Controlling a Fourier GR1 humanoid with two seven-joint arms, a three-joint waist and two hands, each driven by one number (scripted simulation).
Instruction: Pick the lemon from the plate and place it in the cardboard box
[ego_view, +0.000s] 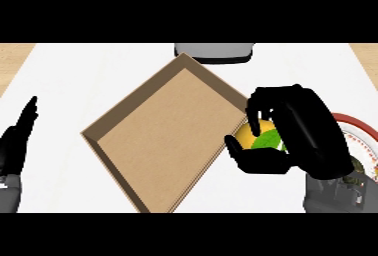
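Right hand (295, 135) clenched round lemon (258, 136) between plate (359, 131) and cardboard box (166, 137) rim; small, light, firm, probably slippery; left hand (16, 142) resting open at counter's left edge.

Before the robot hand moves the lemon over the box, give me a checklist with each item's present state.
1. Right robot hand curled round the lemon: ok.
2. Lemon off the plate: ok, it is between the plate and the box.
3. Lemon inside the cardboard box: not ok, it sits beside the box's right wall.
4. Box open on top: ok.
5. Left robot hand away from the box, resting open at the left edge: ok.
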